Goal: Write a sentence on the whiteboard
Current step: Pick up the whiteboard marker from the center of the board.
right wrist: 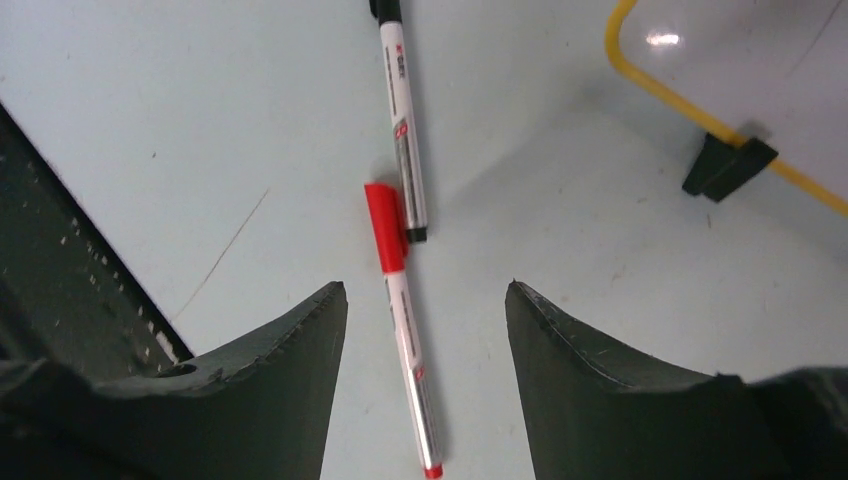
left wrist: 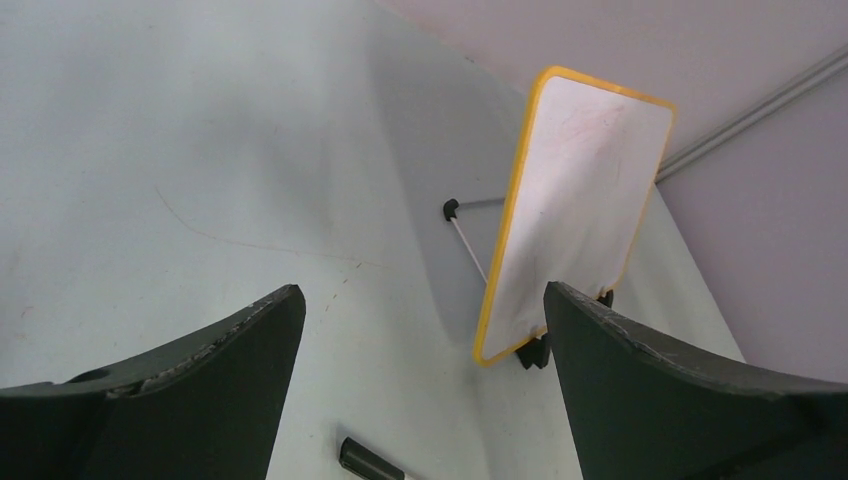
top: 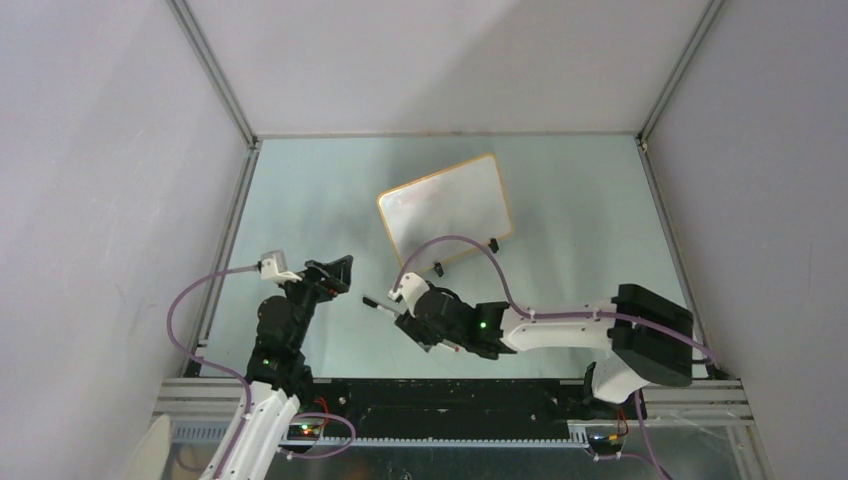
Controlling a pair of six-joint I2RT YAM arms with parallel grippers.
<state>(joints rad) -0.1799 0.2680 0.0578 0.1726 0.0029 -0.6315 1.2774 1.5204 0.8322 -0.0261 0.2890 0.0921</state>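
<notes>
The whiteboard [top: 445, 208] stands tilted on two black clip feet mid-table, orange-framed; its face [left wrist: 580, 210] shows only faint smears, and the sentence is not in view. Two markers lie end to end on the table in the right wrist view. One is black-capped [right wrist: 400, 110] and the other red-capped [right wrist: 405, 340]. My right gripper [right wrist: 425, 290] hangs open over the red-capped marker, a finger on each side, touching neither. The black-capped marker's end [top: 373, 303] pokes out left of the right gripper [top: 400, 312]. My left gripper [top: 335, 272] is open and holds nothing, left of the markers and facing the board.
A thin wire prop [left wrist: 470, 235] braces the board from behind. One clip foot [right wrist: 727, 165] sits close behind the markers. Grey enclosure walls and metal rails [top: 225, 250] bound the table on three sides; a black base strip [top: 450, 395] runs along the near edge.
</notes>
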